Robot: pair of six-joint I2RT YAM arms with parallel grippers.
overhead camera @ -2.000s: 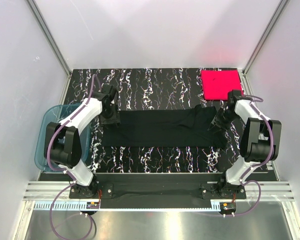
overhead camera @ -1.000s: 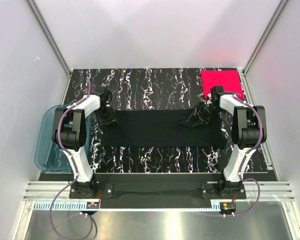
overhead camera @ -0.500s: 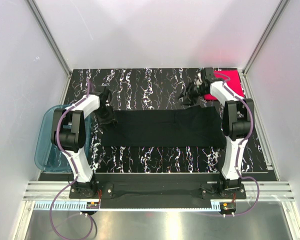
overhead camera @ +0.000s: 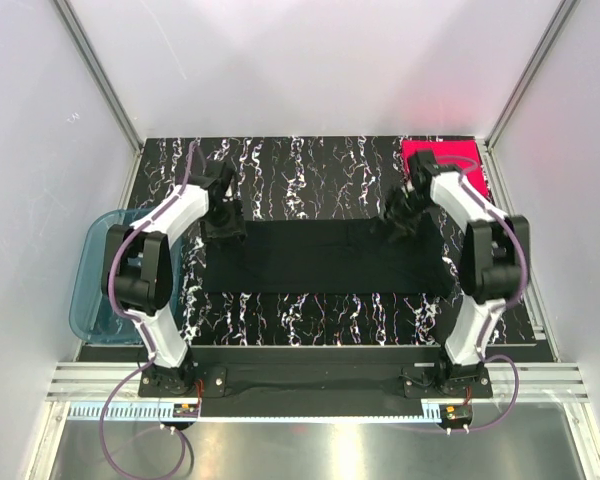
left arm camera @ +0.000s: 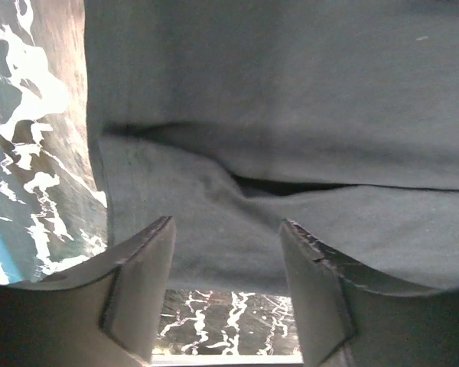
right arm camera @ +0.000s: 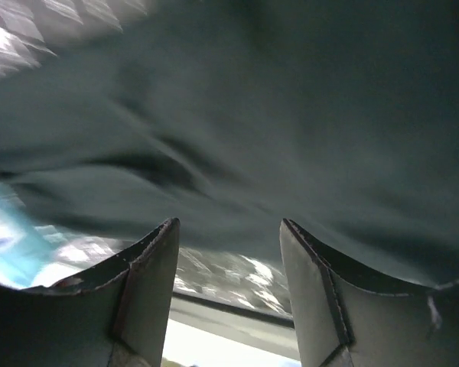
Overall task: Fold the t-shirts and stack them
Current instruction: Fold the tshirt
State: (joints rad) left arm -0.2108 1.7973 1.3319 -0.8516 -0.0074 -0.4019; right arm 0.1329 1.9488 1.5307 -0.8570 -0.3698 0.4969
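We see the black t-shirt (overhead camera: 320,257) folded into a long strip on the desk (overhead camera: 310,165). Our left hand (left arm camera: 226,225) hovers over its left end and our right hand (right arm camera: 229,223) over its right end, both with fingers parted and gripping nothing. The pink-red t-shirt (overhead camera: 452,155) lies just past its far right corner.

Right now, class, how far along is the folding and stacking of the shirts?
Done: the pink shirt lies folded square at the far right corner. In hand: the black shirt is a long strip; the left gripper and right gripper stand open at its ends. Left: fold it shorter, then stack the two.
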